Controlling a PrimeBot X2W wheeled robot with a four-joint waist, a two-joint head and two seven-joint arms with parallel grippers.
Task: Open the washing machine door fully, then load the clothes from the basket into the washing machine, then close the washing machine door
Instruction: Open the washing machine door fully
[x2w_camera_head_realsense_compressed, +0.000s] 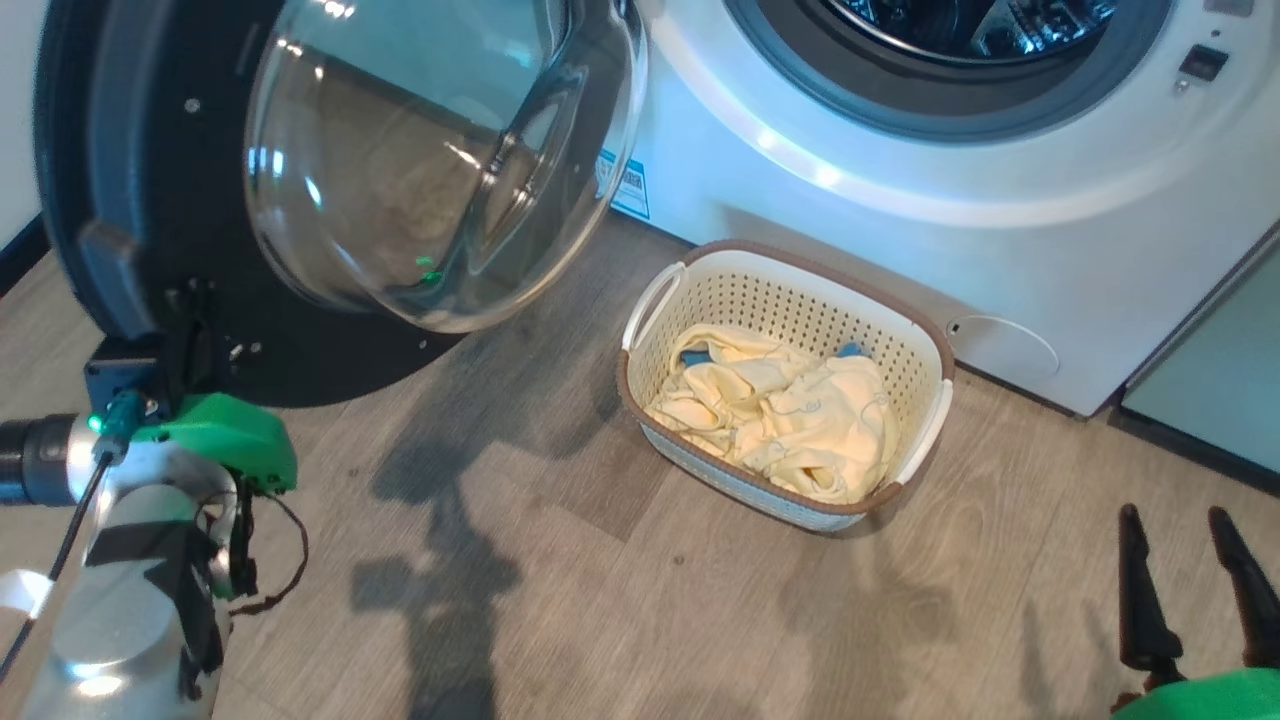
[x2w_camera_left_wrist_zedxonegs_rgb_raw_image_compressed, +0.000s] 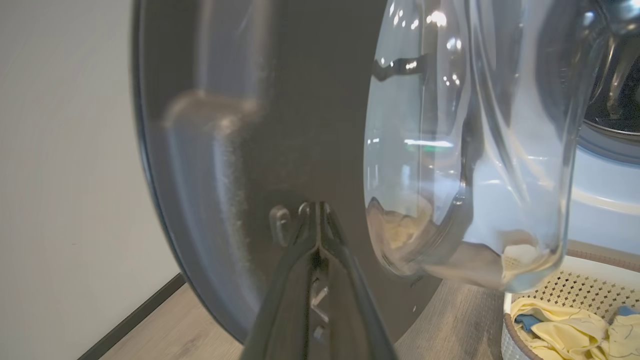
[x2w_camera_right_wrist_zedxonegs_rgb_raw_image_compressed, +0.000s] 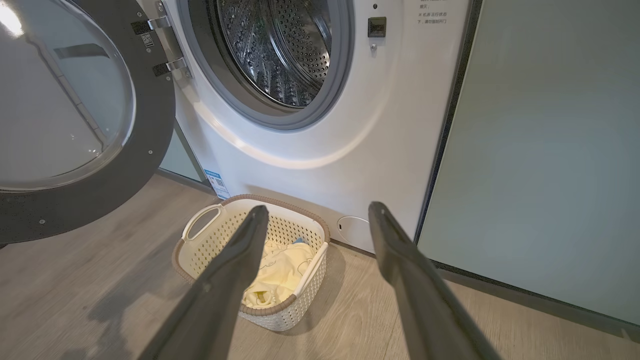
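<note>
**Door Open Wide, Clothes Lying in the Basket**

The washing machine door (x2w_camera_head_realsense_compressed: 130, 200) is seen swung wide, out to the left of the washing machine (x2w_camera_head_realsense_compressed: 900, 230), with its clear glass bowl (x2w_camera_head_realsense_compressed: 430, 170) turned toward the room. The grey-rimmed steel drum (x2w_camera_right_wrist_zedxonegs_rgb_raw_image_compressed: 280, 50) is laid bare. The left fingers (x2w_camera_left_wrist_zedxonegs_rgb_raw_image_compressed: 290, 290) are pressed together with nothing seen between them. Their tips are set at the door's black inner face, beside a small latch-like fitting (x2w_camera_left_wrist_zedxonegs_rgb_raw_image_compressed: 280, 225); whether contact is made cannot be told. The basket (x2w_camera_head_realsense_compressed: 790, 300) is placed on the wooden floor (x2w_camera_head_realsense_compressed: 620, 600) just in front of the machine, below the drum opening, and the clothes (x2w_camera_head_realsense_compressed: 790, 410) are heaped inside it. The right fingers (x2w_camera_right_wrist_zedxonegs_rgb_raw_image_compressed: 225, 280) are spread wide and nothing is held by them; they are seen over the floor, to the right of the basket and apart from it. A pale teal cabinet (x2w_camera_right_wrist_zedxonegs_rgb_raw_image_compressed: 540, 150) is seen just beside the machine.
</note>
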